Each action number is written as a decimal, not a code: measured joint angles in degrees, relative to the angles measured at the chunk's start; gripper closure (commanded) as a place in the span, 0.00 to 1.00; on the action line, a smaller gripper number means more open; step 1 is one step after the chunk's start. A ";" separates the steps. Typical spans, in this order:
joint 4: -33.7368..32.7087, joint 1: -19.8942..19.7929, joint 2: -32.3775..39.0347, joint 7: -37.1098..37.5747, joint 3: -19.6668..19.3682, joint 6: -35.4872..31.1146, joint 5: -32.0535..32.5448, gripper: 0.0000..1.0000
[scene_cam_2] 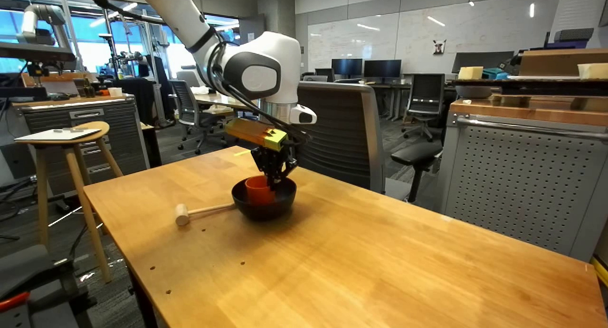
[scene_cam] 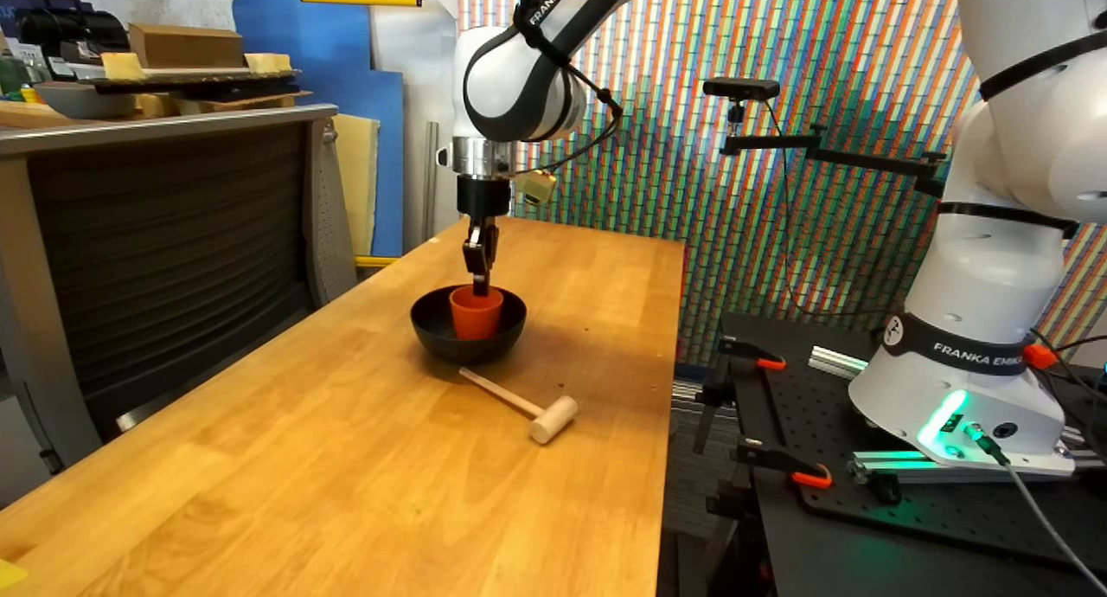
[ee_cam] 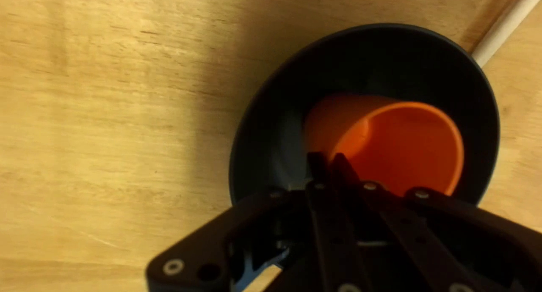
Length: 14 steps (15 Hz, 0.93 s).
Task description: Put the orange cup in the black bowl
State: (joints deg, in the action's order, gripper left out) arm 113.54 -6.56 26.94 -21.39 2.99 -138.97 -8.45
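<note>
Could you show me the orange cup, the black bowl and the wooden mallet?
Orange cup (scene_cam: 476, 320), in an exterior view: its outer wall.
Black bowl (ee_cam: 404, 57), in the wrist view: its inner wall.
Wooden mallet (scene_cam: 553, 420), in an exterior view: its head.

Windows: partly blown out in an exterior view.
Whiteboard: streaked with bright reflections.
Tabletop: warmly lit, a soft shadow beside the black bowl.
Indicator light: glaring green, tinting the metal rail.
Gripper: dark and softly blurred in the wrist view.

Mallet lies on wooden table.
In an exterior view: round stool, chair just beyond table, dark monitors before whiteboard.
</note>
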 measured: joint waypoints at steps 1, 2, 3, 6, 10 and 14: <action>-0.34 -0.52 0.74 -0.88 0.21 -0.05 -0.02 0.59; -0.73 -1.00 1.32 -1.63 0.42 -0.07 -0.03 0.50; -0.97 -1.40 1.59 -2.48 0.66 -0.07 -0.03 0.43; -1.06 -2.11 0.30 -5.21 1.72 -0.07 0.02 0.20; 3.41 -2.08 -8.55 -8.83 2.76 0.03 0.32 0.00; 11.73 -2.08 -21.38 -13.75 2.23 0.42 0.17 0.00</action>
State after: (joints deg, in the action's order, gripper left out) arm 125.27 -8.64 5.56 -35.14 5.22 -138.55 -8.28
